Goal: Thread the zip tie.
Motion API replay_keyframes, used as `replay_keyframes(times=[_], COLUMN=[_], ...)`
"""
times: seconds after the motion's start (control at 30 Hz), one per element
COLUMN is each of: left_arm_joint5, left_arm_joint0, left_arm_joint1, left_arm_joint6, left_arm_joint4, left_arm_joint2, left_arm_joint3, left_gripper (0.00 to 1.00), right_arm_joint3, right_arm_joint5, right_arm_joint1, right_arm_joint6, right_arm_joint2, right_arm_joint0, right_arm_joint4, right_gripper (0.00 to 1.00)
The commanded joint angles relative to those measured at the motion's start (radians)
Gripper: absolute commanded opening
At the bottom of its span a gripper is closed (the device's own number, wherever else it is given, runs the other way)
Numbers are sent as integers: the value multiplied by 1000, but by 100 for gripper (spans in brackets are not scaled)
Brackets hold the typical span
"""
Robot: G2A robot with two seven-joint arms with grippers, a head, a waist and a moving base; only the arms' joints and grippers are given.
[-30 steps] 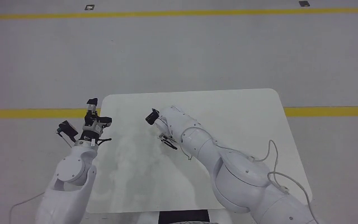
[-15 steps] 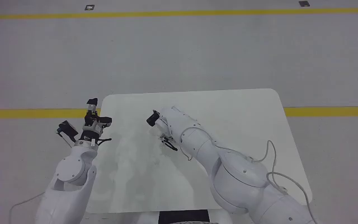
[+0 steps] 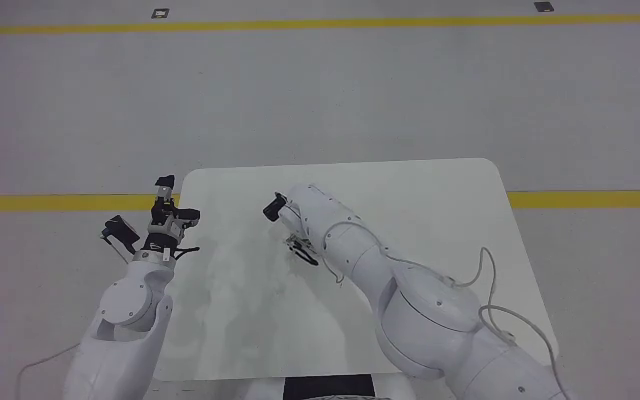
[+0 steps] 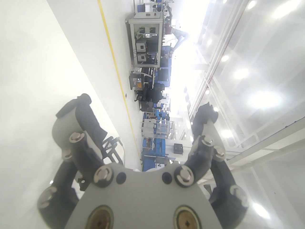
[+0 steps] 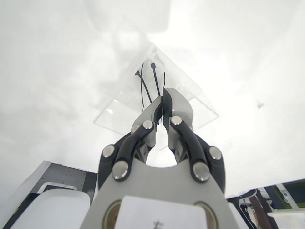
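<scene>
Several black zip ties (image 5: 155, 77) lie in a clear shallow tray (image 5: 200, 101) on the white table (image 3: 420, 200). My right gripper (image 5: 162, 97) is directly over the tray, shut on the strap of one zip tie whose head (image 5: 152, 66) points away from the fingers. A second tie (image 5: 143, 84) runs beside it and passes behind one finger. In the top view the right arm's wrist (image 3: 300, 225) covers the tray near the table's middle left. My left gripper (image 4: 145, 110) is open and holds nothing, raised at the table's left edge (image 3: 165, 200).
The white table's rounded left edge (image 4: 71, 48) runs beside the left gripper. Yellow floor lines (image 3: 560, 198) pass behind and beside the table. The right half of the table (image 3: 450, 240) is bare.
The right wrist has shifted only very slightly over the tray. The left arm has kept still.
</scene>
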Motion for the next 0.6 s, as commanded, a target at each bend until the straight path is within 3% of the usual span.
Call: replay_keyframes(times=[0.0, 0.27, 0.57], left_arm_joint5=[0, 0, 0], left_arm_joint0=[0, 0, 0], left_arm_joint1=[0, 0, 0], left_arm_joint6=[0, 0, 0], left_arm_joint4=[0, 0, 0], left_arm_joint2=[0, 0, 0], left_arm_joint3=[0, 0, 0], left_gripper=[100, 100, 100], right_arm_joint3=[0, 4, 27], right_arm_joint5=[-8, -35, -158], right_arm_joint1=[1, 6, 30], right_arm_joint6=[4, 28, 64], right_arm_joint2=[5, 25, 66], right_arm_joint0=[4, 18, 58], right_arm_joint4=[4, 16, 65], right_gripper=[0, 0, 0])
